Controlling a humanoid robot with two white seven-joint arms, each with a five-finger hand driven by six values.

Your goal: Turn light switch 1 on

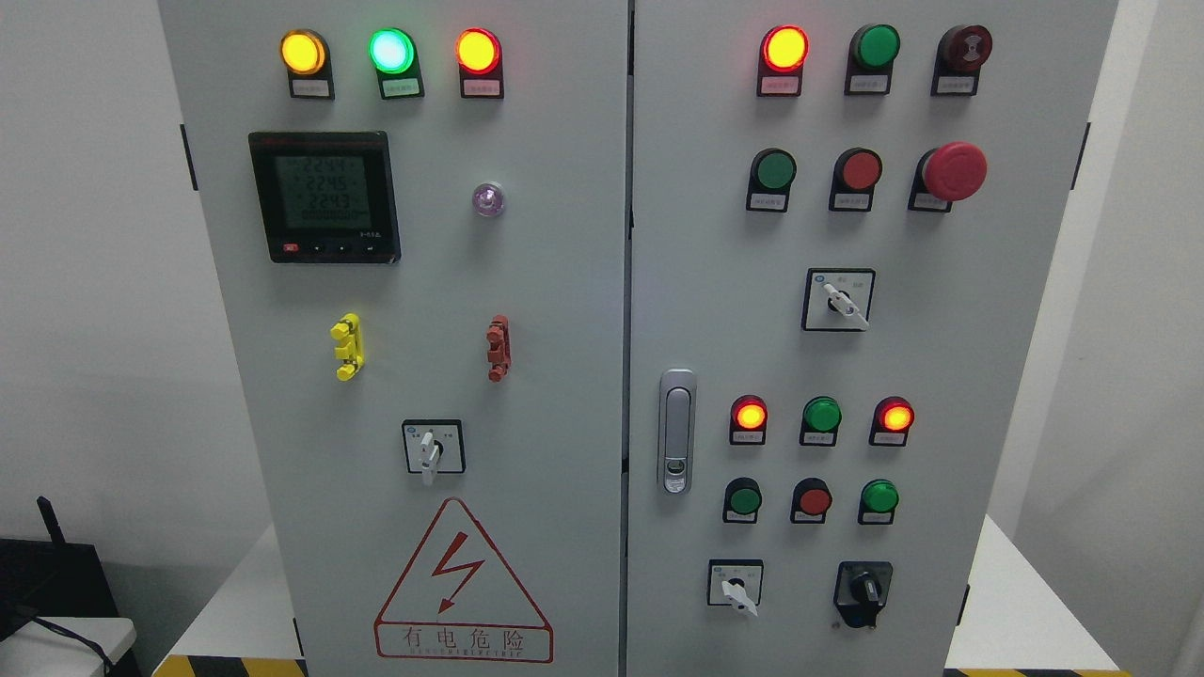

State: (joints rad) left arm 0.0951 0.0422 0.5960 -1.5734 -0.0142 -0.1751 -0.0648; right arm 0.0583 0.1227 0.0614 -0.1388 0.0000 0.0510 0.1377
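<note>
A pale-walled room holds a grey electrical cabinet standing on a white desk with hazard striping along its front edge. Neither hand is in view, so their state cannot be told. Which control is light switch 1 cannot be read from the labels; a likely candidate is the rotary switch on the left door, above the warning triangle. Turning it well probably calls for a straight approach, fingers pinching the small lever, twisting without slipping. The door has bare room around it; the yellow clip and red clip sit well above.
</note>
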